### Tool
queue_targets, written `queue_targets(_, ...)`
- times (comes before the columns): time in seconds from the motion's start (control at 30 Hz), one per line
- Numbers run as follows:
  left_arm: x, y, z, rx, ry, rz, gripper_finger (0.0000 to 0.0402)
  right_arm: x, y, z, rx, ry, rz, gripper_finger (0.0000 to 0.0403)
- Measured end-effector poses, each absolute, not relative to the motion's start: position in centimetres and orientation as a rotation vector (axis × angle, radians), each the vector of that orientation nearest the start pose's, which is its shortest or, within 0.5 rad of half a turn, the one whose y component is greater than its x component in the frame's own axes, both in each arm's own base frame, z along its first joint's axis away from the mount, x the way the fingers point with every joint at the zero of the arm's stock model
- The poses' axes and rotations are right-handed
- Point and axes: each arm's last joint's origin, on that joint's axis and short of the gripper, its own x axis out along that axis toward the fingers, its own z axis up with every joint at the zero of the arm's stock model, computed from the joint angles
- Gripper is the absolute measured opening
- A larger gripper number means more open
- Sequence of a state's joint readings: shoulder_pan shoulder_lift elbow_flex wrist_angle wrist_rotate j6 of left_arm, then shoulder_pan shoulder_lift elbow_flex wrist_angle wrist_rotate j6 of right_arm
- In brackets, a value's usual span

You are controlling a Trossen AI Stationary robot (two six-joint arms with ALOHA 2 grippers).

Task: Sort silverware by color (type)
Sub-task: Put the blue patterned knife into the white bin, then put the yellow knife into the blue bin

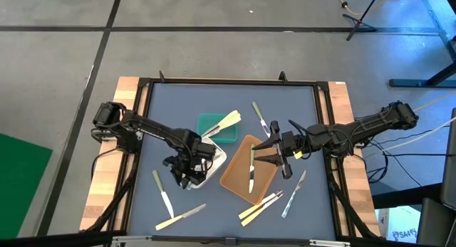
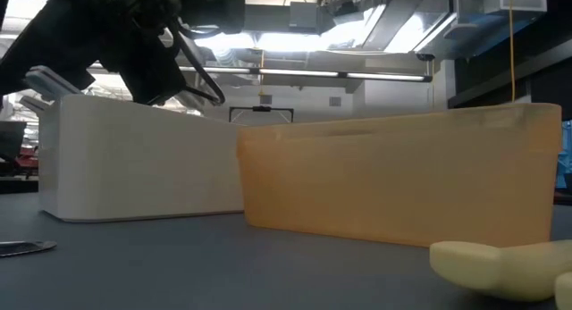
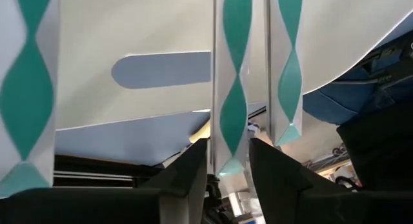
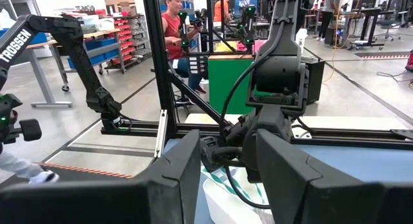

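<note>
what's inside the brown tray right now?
In the high view, the brown tray holds one green-handled, white-tipped utensil lying lengthwise. The right tool hangs over its upper right corner, covering that part, so anything under it cannot be seen.

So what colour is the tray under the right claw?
Brown-orange tray; the high view shows it best.

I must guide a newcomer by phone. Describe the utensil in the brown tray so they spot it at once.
In the high view, find the dark mat, then the brown tray right of its centre, beside the white tray. One slim utensil lies lengthwise inside it. It is the only piece in that tray; the others lie on the mat, in the white tray or across the green tray.
</note>
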State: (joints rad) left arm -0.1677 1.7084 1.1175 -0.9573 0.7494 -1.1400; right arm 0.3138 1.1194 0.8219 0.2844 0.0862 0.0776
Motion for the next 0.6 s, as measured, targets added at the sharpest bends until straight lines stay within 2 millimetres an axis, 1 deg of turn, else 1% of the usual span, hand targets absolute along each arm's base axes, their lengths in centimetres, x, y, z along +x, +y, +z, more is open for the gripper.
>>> queue_targets(0.27,28.6,-6.8,19.6,-1.284,1.813,0.219,0.0111,24.2,7.6,32.5,0.073,0.028,0.227,0.0138)
queue_targets(0.6,27.6,-6.7,21.7,-1.291,1.755,0.201,0.0112,24.2,7.6,32.2,0.068,0.053,0.226,0.0138)
